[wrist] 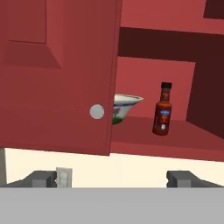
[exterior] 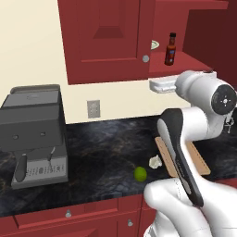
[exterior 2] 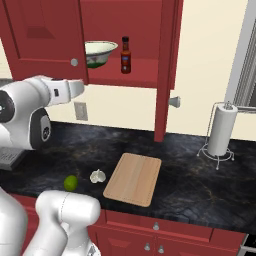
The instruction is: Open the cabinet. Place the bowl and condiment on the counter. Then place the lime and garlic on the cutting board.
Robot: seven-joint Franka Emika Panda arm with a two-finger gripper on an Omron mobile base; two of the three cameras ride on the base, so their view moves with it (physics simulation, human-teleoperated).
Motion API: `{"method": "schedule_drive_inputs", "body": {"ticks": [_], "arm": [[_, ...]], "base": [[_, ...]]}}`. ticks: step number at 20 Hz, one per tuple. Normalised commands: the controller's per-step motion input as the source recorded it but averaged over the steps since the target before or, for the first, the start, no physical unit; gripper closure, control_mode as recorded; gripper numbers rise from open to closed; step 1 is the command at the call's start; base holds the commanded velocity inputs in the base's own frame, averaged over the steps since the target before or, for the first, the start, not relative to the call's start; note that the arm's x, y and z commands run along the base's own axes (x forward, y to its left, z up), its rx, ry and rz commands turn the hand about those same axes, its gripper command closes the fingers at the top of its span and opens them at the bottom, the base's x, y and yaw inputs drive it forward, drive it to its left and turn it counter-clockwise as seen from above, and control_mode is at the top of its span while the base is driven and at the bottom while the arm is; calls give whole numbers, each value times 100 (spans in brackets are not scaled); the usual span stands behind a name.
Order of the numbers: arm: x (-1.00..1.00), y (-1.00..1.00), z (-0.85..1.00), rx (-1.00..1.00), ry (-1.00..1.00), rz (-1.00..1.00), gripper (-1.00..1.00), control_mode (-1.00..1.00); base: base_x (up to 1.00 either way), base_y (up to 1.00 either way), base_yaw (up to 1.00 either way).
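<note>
The cabinet (exterior 2: 45, 35) has its right door (exterior 2: 167, 70) swung out edge-on, while its left door (wrist: 57, 74) still covers the left half. On the open shelf stand the bowl (wrist: 127, 107) and, to its right, the condiment (wrist: 162, 116), also seen as the bowl (exterior 2: 100, 52) and the condiment (exterior: 171, 48). My gripper (wrist: 112, 179) hovers open and empty in front of the cabinet, just below shelf level. Down on the counter (exterior 2: 190, 185) the lime (exterior 2: 70, 182) and garlic (exterior 2: 98, 176) lie left of the cutting board (exterior 2: 133, 178).
A grey coffee machine (exterior: 34, 134) occupies the counter's left end. A paper towel holder (exterior 2: 220, 130) stands at the right. A wall outlet (exterior: 93, 109) sits under the cabinet. The open door's knob (exterior 2: 174, 102) juts out to the right. Red drawers (exterior: 69, 213) run below.
</note>
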Motion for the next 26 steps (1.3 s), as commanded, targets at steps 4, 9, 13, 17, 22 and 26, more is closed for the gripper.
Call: {"method": "schedule_drive_inputs", "body": {"ticks": [4, 9, 13, 17, 22, 26], "arm": [[28, 1, 4, 0, 0, 0, -100, -100], [30, 3, 1, 0, 0, 0, -100, -100], [20, 23, 13, -1, 0, 0, -100, -100], [26, 21, 11, -3, 0, 0, -100, -100], [46, 2, 0, 2, 4, -3, -100, -100], [10, 0, 0, 0, 0, -1, -100, -100]], "base": [[0, 0, 0], [0, 0, 0], [0, 0, 0], [0, 0, 0], [0, 0, 0], [0, 0, 0]]}}
